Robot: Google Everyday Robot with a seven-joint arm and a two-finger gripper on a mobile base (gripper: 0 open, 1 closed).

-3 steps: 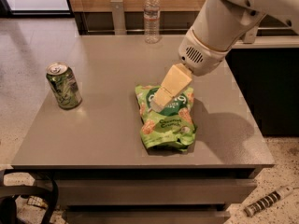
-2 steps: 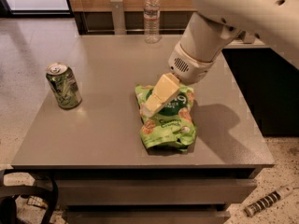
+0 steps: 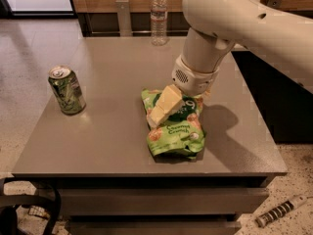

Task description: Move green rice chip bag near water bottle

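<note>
The green rice chip bag (image 3: pixel 177 132) lies flat on the grey table (image 3: pixel 107 136), a little right of its middle, toward the front. My gripper (image 3: pixel 166 107) is down on the upper left part of the bag, touching it, with the white arm coming in from the upper right. The arm's wrist hides the bag's top right corner. The water bottle (image 3: pixel 158 16) stands upright at the table's far edge, well behind the bag and apart from it.
A green soda can (image 3: pixel 66 89) stands upright near the table's left edge. A striped cylinder (image 3: pixel 280 211) lies on the floor at the front right. A black chair stands by the table's front left corner. A dark cabinet stands to the right.
My gripper has moved left and down onto the bag's upper left part. The bag, can and bottle have not moved.
</note>
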